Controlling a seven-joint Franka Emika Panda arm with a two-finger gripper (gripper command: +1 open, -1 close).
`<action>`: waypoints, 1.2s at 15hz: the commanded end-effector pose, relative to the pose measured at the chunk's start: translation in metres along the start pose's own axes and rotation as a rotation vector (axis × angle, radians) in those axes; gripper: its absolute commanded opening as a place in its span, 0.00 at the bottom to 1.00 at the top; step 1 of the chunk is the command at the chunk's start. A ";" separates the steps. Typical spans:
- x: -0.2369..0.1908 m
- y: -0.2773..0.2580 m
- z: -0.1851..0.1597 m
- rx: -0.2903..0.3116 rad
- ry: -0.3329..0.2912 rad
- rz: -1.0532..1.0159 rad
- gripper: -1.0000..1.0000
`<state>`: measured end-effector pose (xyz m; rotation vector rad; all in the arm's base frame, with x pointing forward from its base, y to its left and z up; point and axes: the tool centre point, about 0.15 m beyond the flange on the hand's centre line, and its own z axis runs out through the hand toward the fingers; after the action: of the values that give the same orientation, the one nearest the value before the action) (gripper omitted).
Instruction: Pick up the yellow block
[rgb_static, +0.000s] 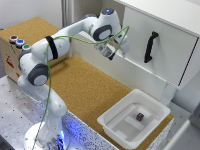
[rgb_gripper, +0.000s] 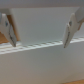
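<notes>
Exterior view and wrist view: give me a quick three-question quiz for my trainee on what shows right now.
1. True or false: the gripper is shut on a block.
2. The small dark object lies: A) on the cork tabletop; B) in the white bin; C) on the button box.
3. Fill the gap: the handle on the white cabinet is ____ in colour.

Key
1. False: in the wrist view the fingers stand apart with nothing between them.
2. B.
3. Black.
</notes>
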<state>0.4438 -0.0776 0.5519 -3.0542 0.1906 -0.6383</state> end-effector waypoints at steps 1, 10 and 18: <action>-0.003 -0.121 0.038 0.027 0.032 -0.137 1.00; 0.054 -0.276 0.072 0.025 0.062 -0.314 1.00; 0.087 -0.332 0.114 -0.099 0.106 -0.274 1.00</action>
<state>0.5539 0.2001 0.5036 -2.9756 -0.3143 -0.8668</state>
